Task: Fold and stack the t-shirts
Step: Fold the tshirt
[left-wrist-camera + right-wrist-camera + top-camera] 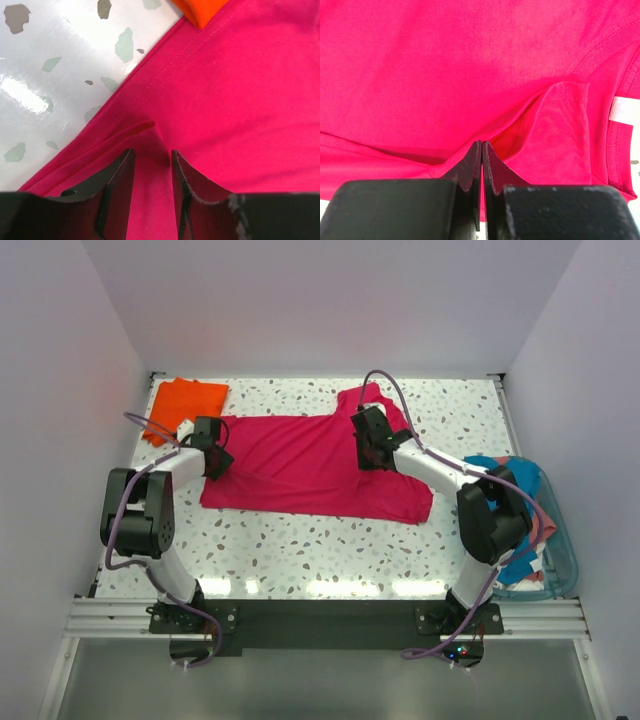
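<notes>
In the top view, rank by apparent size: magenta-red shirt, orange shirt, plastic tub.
1. magenta-red shirt, spread flat across the table, clearly largest.
2. plastic tub, though the right arm hides part of it.
3. orange shirt, folded small at the far left corner.

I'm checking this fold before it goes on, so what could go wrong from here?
The left tool is closing on only a small ridge near the hem of the magenta shirt, so it might slip out. The right tool is shut on cloth beside the collar and may lift one layer alone. The orange shirt touches the magenta one and could get dragged.
</notes>
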You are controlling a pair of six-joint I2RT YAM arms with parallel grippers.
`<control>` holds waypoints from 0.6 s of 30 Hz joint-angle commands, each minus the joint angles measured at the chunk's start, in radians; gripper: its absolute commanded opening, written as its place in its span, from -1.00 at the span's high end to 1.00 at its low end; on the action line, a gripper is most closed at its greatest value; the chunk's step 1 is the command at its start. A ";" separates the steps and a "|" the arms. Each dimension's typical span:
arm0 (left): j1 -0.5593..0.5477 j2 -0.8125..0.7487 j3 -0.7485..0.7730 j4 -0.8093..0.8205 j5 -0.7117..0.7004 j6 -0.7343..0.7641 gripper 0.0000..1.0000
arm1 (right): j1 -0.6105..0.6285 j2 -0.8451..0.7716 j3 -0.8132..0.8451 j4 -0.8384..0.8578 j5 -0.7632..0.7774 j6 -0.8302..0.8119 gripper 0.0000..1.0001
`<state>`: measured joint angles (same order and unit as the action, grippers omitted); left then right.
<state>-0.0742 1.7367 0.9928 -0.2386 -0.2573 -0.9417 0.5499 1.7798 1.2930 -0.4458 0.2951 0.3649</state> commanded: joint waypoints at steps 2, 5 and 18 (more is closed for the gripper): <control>0.007 0.015 0.035 -0.008 -0.031 -0.028 0.28 | 0.004 -0.019 0.026 0.036 0.019 -0.009 1.00; 0.007 0.018 0.038 -0.010 -0.031 -0.031 0.52 | 0.004 -0.019 0.023 0.039 0.019 -0.009 1.00; 0.007 -0.065 0.017 -0.018 -0.033 -0.025 0.99 | 0.004 -0.045 0.003 0.064 0.055 -0.014 1.00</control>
<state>-0.0742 1.7401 0.9932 -0.2581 -0.2630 -0.9592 0.5499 1.7798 1.2930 -0.4374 0.3023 0.3645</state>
